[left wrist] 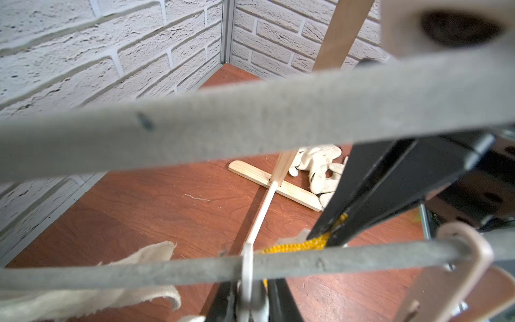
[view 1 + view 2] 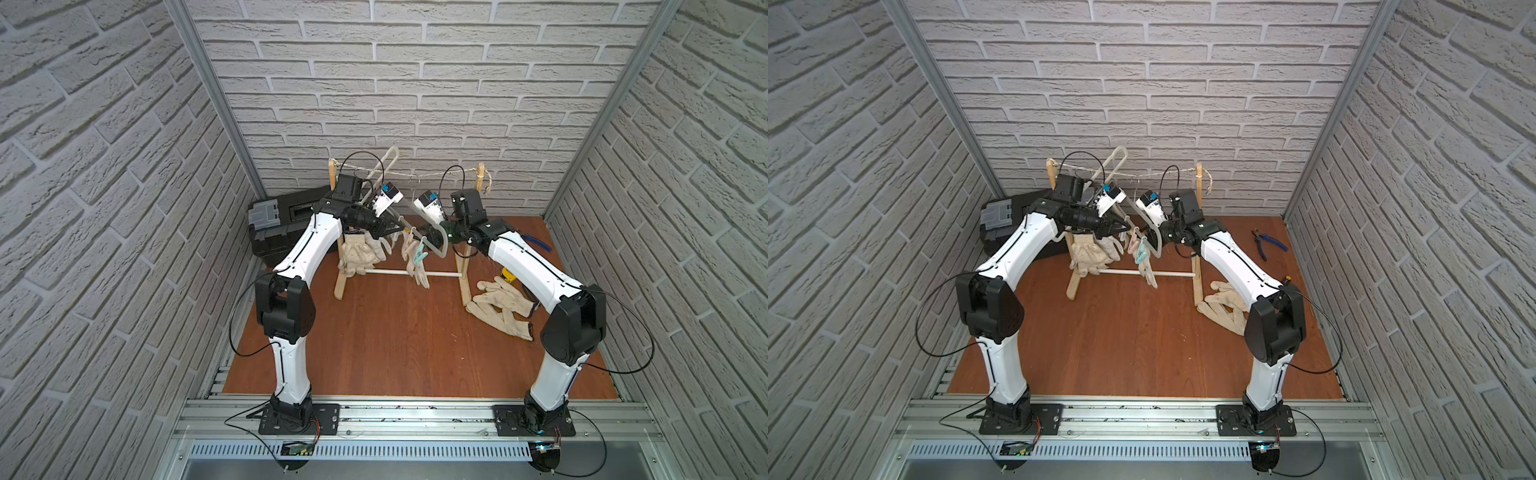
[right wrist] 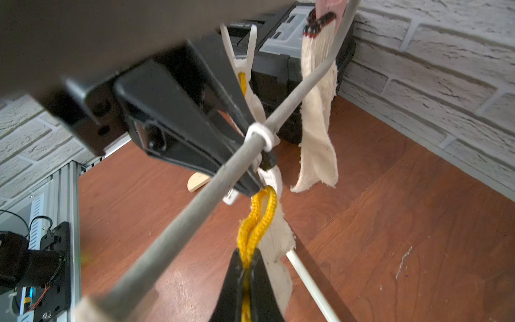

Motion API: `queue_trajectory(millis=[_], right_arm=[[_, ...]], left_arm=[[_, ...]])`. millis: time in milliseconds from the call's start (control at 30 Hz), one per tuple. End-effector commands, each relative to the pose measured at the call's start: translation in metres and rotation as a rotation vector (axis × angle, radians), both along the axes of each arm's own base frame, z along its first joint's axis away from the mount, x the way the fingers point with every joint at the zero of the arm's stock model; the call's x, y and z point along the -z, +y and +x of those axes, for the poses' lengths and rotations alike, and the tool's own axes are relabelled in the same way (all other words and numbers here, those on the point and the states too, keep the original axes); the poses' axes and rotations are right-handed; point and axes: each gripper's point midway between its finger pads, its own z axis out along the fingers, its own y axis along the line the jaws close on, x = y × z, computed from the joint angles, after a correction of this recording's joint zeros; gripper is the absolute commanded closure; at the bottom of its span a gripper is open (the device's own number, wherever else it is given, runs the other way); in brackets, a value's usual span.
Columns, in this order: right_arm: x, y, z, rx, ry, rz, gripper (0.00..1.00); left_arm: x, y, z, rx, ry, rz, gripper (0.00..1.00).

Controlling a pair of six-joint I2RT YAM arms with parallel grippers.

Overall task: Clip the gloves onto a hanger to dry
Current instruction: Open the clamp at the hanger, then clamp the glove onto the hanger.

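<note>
left gripper point(image 3: 263, 178) clenched on white clip point(image 3: 260, 135) on hanger bar point(image 3: 195, 200) (12 o'clock on table point(image 2: 374, 353)). right gripper point(image 3: 246, 259) pinches glove point(image 3: 278, 239) by its yellow cuff, just below the clip. spare gloves point(image 2: 498, 309) lie at 3 o'clock.

Your work surface is a reddish-brown wood-grain tabletop point(image 2: 395, 345), scuffed in spots. Directly on it you have:
- a wooden drying rack point(image 2: 464, 282), standing on two flat feet near the back
- a pile of off-white gloves point(image 2: 500, 308), just beside the rack's right foot
- a black toolbox point(image 2: 276, 237), in the back left corner
- blue-handled pliers point(image 2: 1268, 243), back right, well apart from the rack
</note>
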Motion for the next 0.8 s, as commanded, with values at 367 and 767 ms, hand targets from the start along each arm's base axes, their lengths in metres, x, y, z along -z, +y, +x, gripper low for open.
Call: queue_trajectory(millis=[367, 767], right_arm=[[0.018, 0.013, -0.04, -0.241, 0.038, 0.052, 0.97], [0.019, 0.023, -0.021, -0.256, 0.043, 0.087, 0.97]], left_arm=[[-0.012, -0.021, -0.018, 0.028, 0.045, -0.108, 0.87], [-0.01, -0.031, -0.033, 0.058, 0.111, -0.174, 0.87]])
